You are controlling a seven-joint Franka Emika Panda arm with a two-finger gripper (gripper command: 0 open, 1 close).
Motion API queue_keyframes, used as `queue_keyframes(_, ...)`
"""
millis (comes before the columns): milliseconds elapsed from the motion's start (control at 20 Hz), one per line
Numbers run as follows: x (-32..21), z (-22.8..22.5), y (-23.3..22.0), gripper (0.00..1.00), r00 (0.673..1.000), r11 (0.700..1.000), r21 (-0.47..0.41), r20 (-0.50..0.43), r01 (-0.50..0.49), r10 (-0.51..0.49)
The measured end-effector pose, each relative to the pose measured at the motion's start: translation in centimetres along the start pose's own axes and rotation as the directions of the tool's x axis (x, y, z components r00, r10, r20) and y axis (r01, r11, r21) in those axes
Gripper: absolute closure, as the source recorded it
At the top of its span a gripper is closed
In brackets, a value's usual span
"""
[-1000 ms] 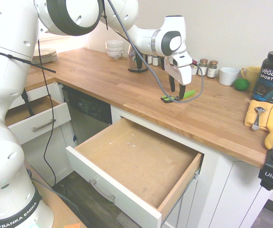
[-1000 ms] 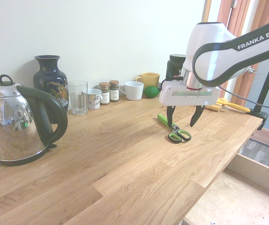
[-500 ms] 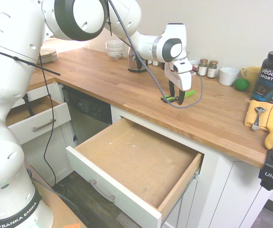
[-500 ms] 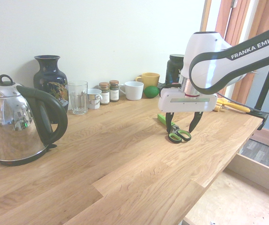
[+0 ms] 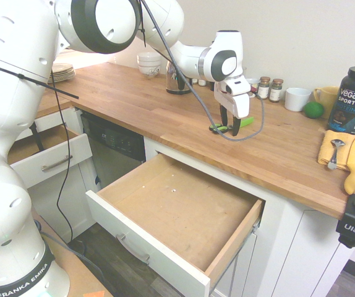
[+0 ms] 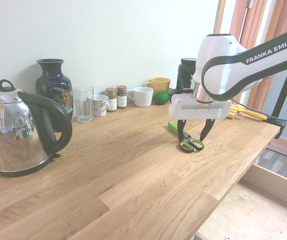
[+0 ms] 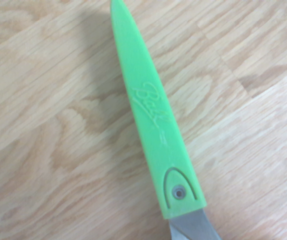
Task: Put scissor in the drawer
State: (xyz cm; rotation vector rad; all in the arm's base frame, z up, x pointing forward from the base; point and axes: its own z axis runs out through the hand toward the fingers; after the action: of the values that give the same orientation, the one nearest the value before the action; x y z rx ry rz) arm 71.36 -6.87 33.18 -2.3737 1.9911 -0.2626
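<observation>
- A kitchen here, with a long butcher-block worktop (image 5: 165, 111) running along a pale wall, and the wide drawer (image 5: 177, 213) standing pulled out below its near edge, its plywood floor bare.
- The scissor (image 6: 187, 140) is lying flat on the worktop, dark loops toward the near side in the second exterior view, lime-green blade cover pointing away toward the wall.
- The hand (image 6: 192, 138) is hanging straight down over it, fingers spread wide, one on each side of the handle end. Nothing gripped yet.
- Compared with a second ago, the hand is sitting a touch lower, tips now down about level with the loops. Over the last half second it is looking settled.
- The wrist view is filling with the green blade cover and its pivot rivet, so the aim is looking good.
- My read: the approach is finishing, and the squeeze is coming next, then the lift and the carry to the drawer.
- Kettle (image 6: 21, 132), vase (image 6: 53, 85) and mugs are sitting well apart from all this.
</observation>
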Motion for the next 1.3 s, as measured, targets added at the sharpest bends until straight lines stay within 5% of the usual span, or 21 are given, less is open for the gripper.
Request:
queue_keyframes(850,0.07,-0.17,-0.2,1.0,1.0,1.0,0.018,-0.003,0.005,-0.005)
queue_keyframes(1300,0.03,-0.93,-0.08,1.0,0.995,0.995,0.013,0.015,0.098,-0.098)
